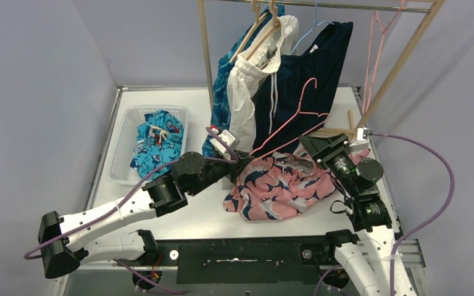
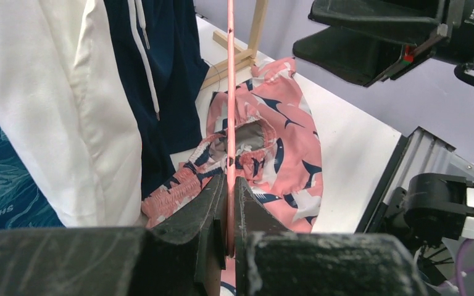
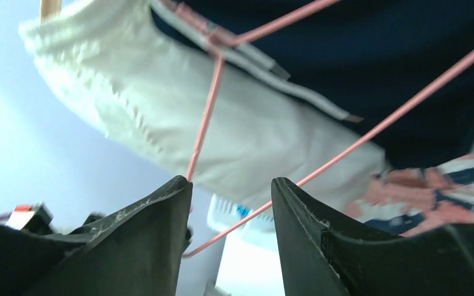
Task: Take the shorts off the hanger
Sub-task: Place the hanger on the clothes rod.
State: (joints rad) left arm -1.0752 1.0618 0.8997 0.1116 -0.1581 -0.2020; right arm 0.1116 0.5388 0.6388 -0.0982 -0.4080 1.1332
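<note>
My left gripper (image 1: 231, 151) (image 2: 230, 185) is shut on the thin wire of a pink hanger (image 1: 296, 114) (image 2: 230, 92), which tilts high over the table. The pink-and-navy shorts (image 1: 281, 185) (image 2: 278, 154) lie crumpled on the table beneath it. My right gripper (image 1: 313, 147) (image 3: 231, 191) stands open near the hanger's far end, gripping nothing; the hanger's wire (image 3: 370, 129) crosses behind its gap. White shorts (image 1: 247, 92) (image 3: 179, 111), navy shorts (image 1: 302, 68) and blue leaf-pattern shorts (image 1: 222, 92) hang on the rack. Teal cartoon-print shorts (image 1: 157, 142) lie in a basket.
The white basket (image 1: 120, 154) sits at the table's left. The wooden rack's post (image 1: 205, 49) and slanted leg (image 1: 401, 61) stand at the back. An empty pink hanger (image 1: 376, 37) and a light blue hanger (image 1: 311, 28) hang on the rail.
</note>
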